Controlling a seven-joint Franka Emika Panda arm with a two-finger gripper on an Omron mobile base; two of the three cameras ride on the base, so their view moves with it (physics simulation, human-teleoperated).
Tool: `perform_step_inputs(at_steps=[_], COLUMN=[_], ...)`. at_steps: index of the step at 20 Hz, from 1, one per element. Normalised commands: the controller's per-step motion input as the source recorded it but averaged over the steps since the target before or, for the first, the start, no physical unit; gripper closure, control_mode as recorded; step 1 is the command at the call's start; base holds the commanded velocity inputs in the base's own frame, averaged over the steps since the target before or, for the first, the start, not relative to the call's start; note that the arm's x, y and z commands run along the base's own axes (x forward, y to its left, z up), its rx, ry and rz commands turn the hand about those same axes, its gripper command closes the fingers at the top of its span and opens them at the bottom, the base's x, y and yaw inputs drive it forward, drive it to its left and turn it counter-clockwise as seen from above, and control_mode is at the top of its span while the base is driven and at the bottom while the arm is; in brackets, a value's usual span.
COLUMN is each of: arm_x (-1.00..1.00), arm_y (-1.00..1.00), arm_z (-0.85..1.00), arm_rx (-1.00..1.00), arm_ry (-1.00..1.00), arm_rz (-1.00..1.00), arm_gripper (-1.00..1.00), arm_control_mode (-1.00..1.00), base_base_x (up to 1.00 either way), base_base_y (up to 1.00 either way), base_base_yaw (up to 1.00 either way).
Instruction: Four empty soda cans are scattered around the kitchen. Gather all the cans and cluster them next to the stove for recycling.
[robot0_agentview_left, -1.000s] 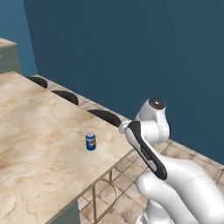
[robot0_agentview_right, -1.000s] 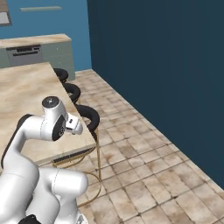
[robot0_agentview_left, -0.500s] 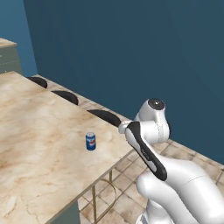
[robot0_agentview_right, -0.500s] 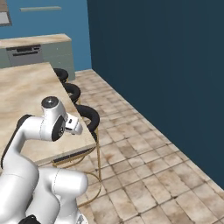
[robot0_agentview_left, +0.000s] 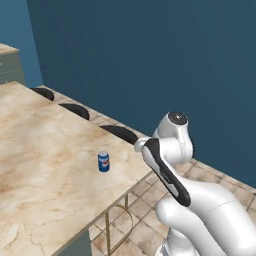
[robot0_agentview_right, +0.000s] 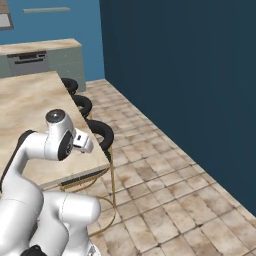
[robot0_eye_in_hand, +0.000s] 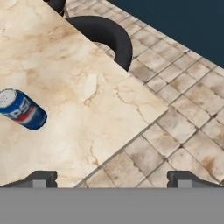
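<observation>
- My gripper (robot0_eye_in_hand: 112, 178) is spread wide and holding nothing; its two dark fingertips (robot0_eye_in_hand: 40, 178) stand far apart at the bottom of the hand view, above the corner of the counter.
- Beyond the fingertips lies the marble counter (robot0_eye_in_hand: 65, 87), its corner running out over the tiled floor (robot0_eye_in_hand: 188, 109).
- The one soda can (robot0_eye_in_hand: 21, 109) I can see is blue with white and red marks. In the hand view it sits off to the left of my fingertips; in the left base view the same can (robot0_agentview_left: 103, 161) stands upright on the counter, near the edge and well apart from my hand.
- The stove is not anywhere I can point to from here, so I judge this can has yet to be carried to it.
- Risk: the can is off my centre line. If I come down as I am aimed, I judge one finger could clip it and tip it over, and an empty can would roll easily.
- Risk: it stands close to the counter's edge, so a knocked can could go off onto the floor among the stools.
- Count: one soda can; three black stools (robot0_agentview_left: 121, 133) along the counter's side in the left base view; one counter; one cabinet run (robot0_agentview_right: 42, 57) at the far wall.
</observation>
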Motion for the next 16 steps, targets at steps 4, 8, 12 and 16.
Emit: perform_step_inputs(at_steps=[4, 8, 12, 16], arm_x=[0.05, 0.05, 0.02, 0.10], arm_y=[0.31, 0.41, 0.42, 0.49], arm_z=[0.27, 0.27, 0.19, 0.06], arm_rx=[-0.02, -0.05, 0.00, 0.00], arm_ry=[0.00, -0.01, 0.00, 0.00], arm_rz=[0.01, 0.01, 0.11, 0.11], arm_gripper=[-1.00, -1.00, -1.00, -1.00], arm_control_mode=[-1.00, -1.00, -1.00, -1.00], base_base_x=[0.00, 0.00, 0.00, 0.00], base_base_y=[0.00, 0.00, 0.00, 0.00], base_base_yaw=[0.00, 0.00, 0.00, 0.00])
